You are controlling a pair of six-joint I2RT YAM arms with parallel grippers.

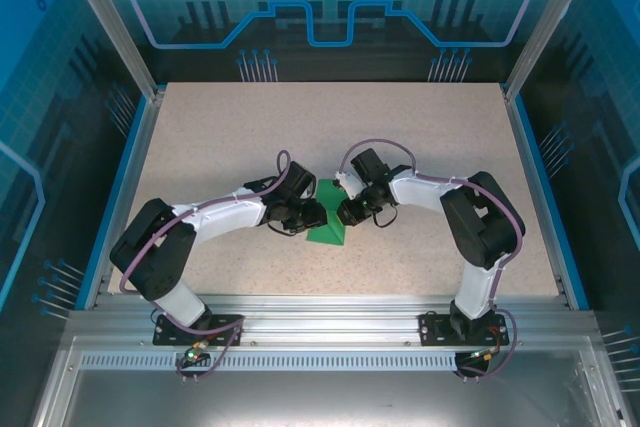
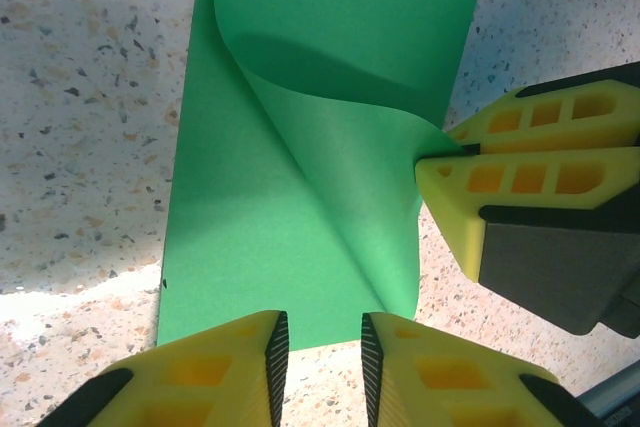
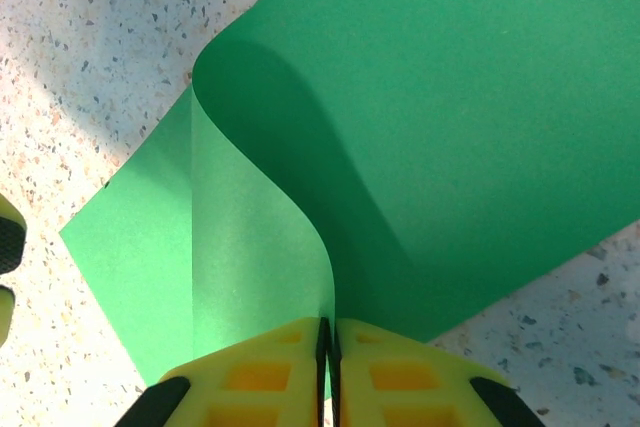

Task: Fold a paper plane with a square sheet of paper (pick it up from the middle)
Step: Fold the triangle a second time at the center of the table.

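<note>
Right pincer clamps a curled-over flap of the green sheet; left pincer gapes, seemingly empty, at its edge.

The square sheet of paper is thin, smooth, matt green paper. The tabletop has a speckled, stone-like matt finish. The left tool has matt yellow plastic fingers with ribbed black pads.

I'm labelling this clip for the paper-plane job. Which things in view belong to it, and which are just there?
Belongs to the job: square sheet of paper; right gripper, pinching its curled-over flap; left gripper, open at its edge.
Just there: speckled table; aluminium rail; blue backdrop panel.
</note>
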